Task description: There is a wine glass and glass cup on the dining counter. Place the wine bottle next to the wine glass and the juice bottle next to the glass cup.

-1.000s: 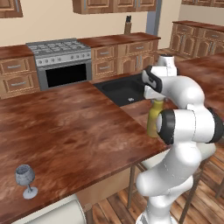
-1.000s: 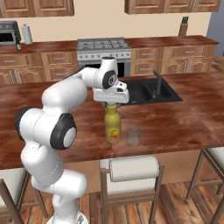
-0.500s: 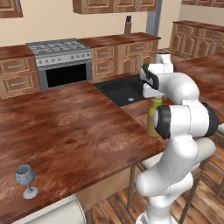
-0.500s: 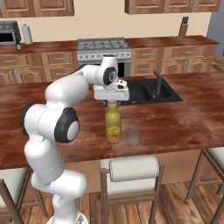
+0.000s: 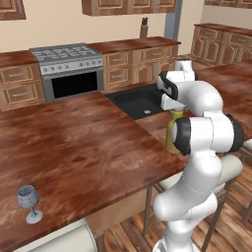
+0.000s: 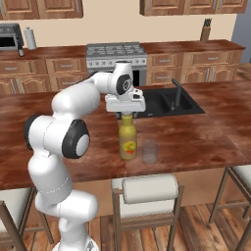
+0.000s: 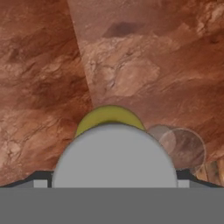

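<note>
Juice bottle set down beside the cup, gripper still at the cap

The juice bottle (image 6: 128, 141) stands upright on the dining counter (image 6: 206, 137), on the front strip of wood near the stool side. Every place here is given from that bottle. The glass cup (image 6: 150, 151) stands just beside it, close but not clearly touching, on the side away from the arm's base. In the hand view the bottle's pale cap (image 7: 114, 155) sits directly below the camera, with the cup's (image 7: 183, 148) round rim next to it.

The gripper (image 6: 126, 115) hangs straight above the cap. Half a second ago it sat at about the same height; the cap shows just beneath the hand. The fingers are around the cap and still hold the bottle.

Judged from this, the juice half of the task looks nearly done. The black sink (image 6: 164, 102) lies behind the bottle. The wine glass (image 5: 28, 202) stands far from the bottle, at the counter's other end near the front edge. No wine bottle stands beside it, so that half seems still to do
</note>
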Controlling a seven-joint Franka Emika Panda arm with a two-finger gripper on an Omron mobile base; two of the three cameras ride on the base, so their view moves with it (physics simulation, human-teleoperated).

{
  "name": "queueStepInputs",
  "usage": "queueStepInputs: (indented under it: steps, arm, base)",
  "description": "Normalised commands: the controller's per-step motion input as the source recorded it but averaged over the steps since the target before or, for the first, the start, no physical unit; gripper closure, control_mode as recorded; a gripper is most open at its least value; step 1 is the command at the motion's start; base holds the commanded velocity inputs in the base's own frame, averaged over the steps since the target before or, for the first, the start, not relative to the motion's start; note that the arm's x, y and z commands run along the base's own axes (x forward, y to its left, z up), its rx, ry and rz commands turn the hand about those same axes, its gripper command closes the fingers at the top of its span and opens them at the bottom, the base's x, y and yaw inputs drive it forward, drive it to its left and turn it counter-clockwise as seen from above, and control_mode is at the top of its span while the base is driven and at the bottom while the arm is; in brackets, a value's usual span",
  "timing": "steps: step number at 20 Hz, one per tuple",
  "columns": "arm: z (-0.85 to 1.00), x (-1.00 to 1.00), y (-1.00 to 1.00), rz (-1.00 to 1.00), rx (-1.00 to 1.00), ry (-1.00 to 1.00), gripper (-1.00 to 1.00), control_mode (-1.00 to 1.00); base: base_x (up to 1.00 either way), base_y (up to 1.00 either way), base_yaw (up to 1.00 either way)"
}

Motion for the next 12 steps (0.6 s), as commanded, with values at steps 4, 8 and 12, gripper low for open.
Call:
queueStepInputs:
  steps: [4, 8, 12]
  arm:
    - [-0.01, 0.0, 0.0, 0.06, 0.0, 0.0, -1.0, -1.0]
    - [0.01, 0.0, 0.01, 0.05, 0.0, -0.01, -1.0, -1.0]
    - [0.09, 0.03, 0.07, 0.0, 0.0, 0.0, -1.0, -1.0]
  base:
    - [0.0, 0.0, 0.0]
    - [0.0, 0.0, 0.0]
    - [0.0, 0.0, 0.0]
